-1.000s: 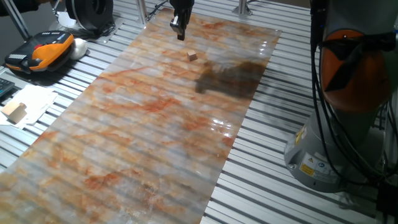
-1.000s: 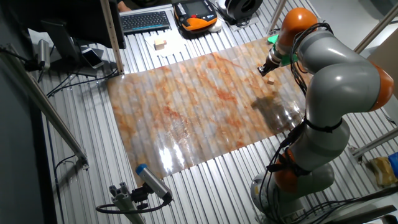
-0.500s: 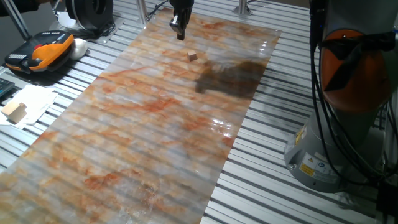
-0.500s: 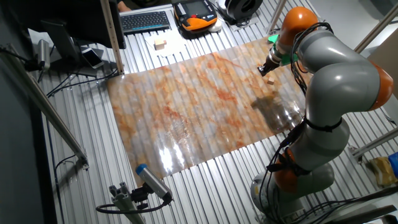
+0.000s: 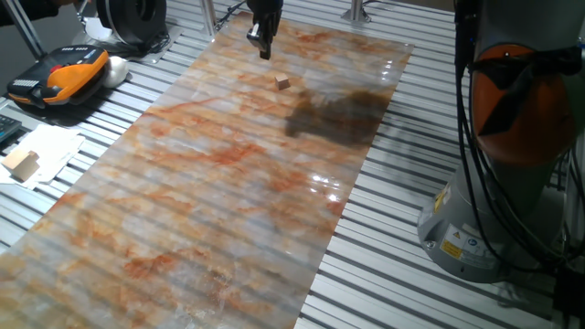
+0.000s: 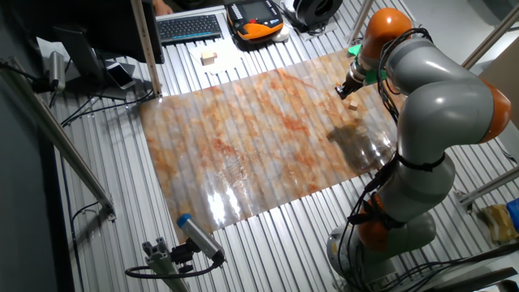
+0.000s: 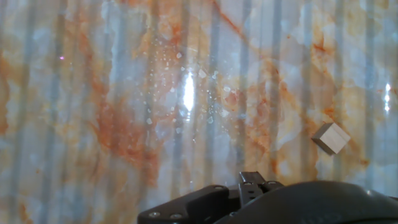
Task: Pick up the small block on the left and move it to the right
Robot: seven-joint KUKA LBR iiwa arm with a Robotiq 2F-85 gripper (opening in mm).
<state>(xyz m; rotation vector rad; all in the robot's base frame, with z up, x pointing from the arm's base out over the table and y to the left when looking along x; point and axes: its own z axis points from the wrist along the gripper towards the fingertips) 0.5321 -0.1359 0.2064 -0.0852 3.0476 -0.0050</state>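
The small block [image 5: 281,82] is a tiny light-tan wooden cube lying free on the marbled orange-and-grey mat [image 5: 210,183]. It also shows in the other fixed view [image 6: 353,105] and at the right of the hand view [image 7: 330,138]. My gripper [image 5: 263,47] hangs well above the mat at its far end, a short way from the block and not touching it; it also shows in the other fixed view [image 6: 344,91]. It holds nothing. Its fingers are too small and dark to show the gap. The hand view shows only the dark gripper body along the bottom edge.
A larger pale wooden block [image 5: 22,164] lies on white paper [image 5: 50,146] left of the mat. An orange-and-black pendant [image 5: 64,73] sits at the far left. The robot's base [image 5: 512,137] with cables stands on the right. A keyboard [image 6: 188,27] is left of the mat.
The gripper has not moved. The small block has not moved.
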